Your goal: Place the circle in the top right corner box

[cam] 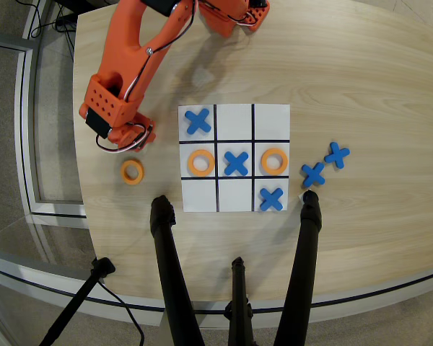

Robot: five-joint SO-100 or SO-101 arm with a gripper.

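Observation:
In the overhead view a loose orange ring [132,171] lies flat on the wooden table, left of the paper grid [234,205]. Two more orange rings lie in the grid's middle row, one in the left cell [201,162] and one in the right cell [274,161]. The top right corner cell [271,121] is plain white with nothing in it. My orange arm reaches down from the top. Its gripper [133,137] hangs just above the loose ring in the picture, left of the grid. The arm's body hides the jaws, so I cannot tell if they hold anything.
Blue crosses lie in the top left cell [198,121], the centre cell [236,163] and the bottom right cell [271,198]. Two loose crosses [312,174] [337,153] lie right of the grid. Black tripod legs [166,252] [307,238] rest on the front edge.

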